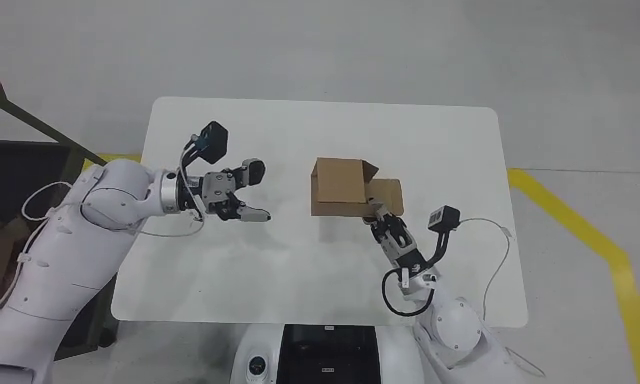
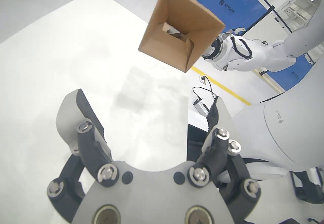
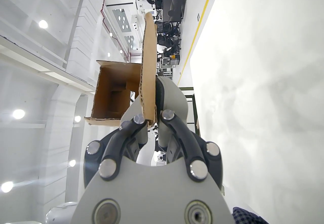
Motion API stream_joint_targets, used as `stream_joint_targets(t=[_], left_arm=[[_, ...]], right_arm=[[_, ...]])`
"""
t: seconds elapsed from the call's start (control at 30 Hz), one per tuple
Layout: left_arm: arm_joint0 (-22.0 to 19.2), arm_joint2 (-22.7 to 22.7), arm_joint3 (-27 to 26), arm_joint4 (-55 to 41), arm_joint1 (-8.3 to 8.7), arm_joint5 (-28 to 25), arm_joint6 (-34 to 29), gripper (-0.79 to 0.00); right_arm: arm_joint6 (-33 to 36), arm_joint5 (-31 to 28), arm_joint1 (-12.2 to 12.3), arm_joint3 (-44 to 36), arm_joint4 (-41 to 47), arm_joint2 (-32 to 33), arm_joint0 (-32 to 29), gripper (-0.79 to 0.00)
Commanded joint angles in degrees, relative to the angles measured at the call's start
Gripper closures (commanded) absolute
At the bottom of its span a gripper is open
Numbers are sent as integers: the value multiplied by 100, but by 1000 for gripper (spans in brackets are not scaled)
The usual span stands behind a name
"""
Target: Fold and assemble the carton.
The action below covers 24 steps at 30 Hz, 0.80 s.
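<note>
Your right end effector (image 1: 380, 221) clamps the brown cardboard carton (image 1: 338, 187) aloft; your left end effector (image 2: 148, 97) gapes wide, empty.

carton (image 1: 338, 187) raised off the table (image 1: 300, 274), open gap between it and left gripper (image 1: 258, 192)

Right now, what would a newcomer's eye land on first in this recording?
The brown carton, open at both ends, hangs above the middle of the white table, held by one flap clamped in the right gripper. The left gripper sits open and empty beside it, facing one open end without touching.
</note>
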Motion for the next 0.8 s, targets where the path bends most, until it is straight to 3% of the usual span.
stream_joint_targets(t=[0.0, 0.27, 0.43, 0.6, 0.77], left_arm=[[32, -24, 21, 191, -27, -197, 343, -785], [88, -123, -455, 2418, -149, -322, 2003, -785], [130, 180, -422, 3857, -127, -322, 3171, -785], [-95, 570, -195, 4921, -76, -322, 4454, -785], [-109, 589, -165, 4975, -75, -322, 4566, -785]], right_arm=[[-64, 92, -17, 48, 70, -22, 60, 0], [-27, 328, -45, 100, 283, 30, 161, 0], [71, 427, -50, 99, 333, 59, 157, 0], [150, 461, -56, 58, 230, 18, 140, 0], [274, 373, -56, 50, 108, 5, 157, 0]])
